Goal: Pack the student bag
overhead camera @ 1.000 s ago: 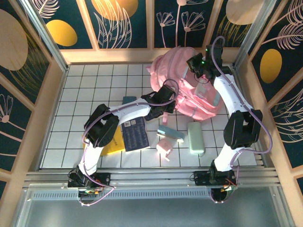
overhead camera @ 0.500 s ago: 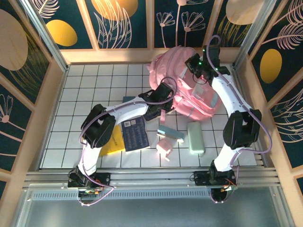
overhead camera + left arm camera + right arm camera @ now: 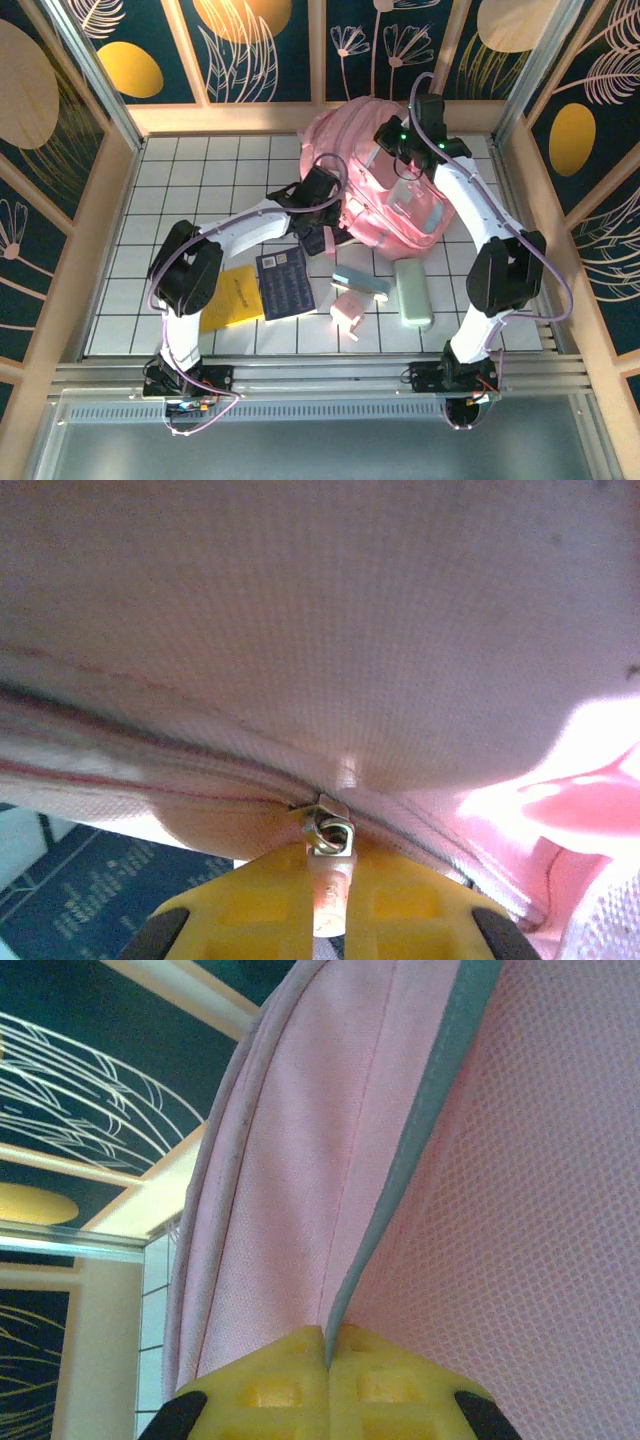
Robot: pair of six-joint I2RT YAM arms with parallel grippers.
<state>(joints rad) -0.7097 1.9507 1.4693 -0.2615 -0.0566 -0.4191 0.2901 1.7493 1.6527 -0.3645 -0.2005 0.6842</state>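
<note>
**Both hands pinch the bag, and either grip could slip.**
The left hand [image 3: 330,905] is pressed together on the small zip pull [image 3: 331,872] of the student bag [image 3: 372,200]; tugging off the zip line could jam the slider or slip the tab free. The right hand [image 3: 327,1360] pinches a fold of fabric by the grey trim [image 3: 420,1140]; if it lets go, the bag may slide. The bag lies at the far side of the tabletop [image 3: 200,180], its zip seam against the left hand.
</note>
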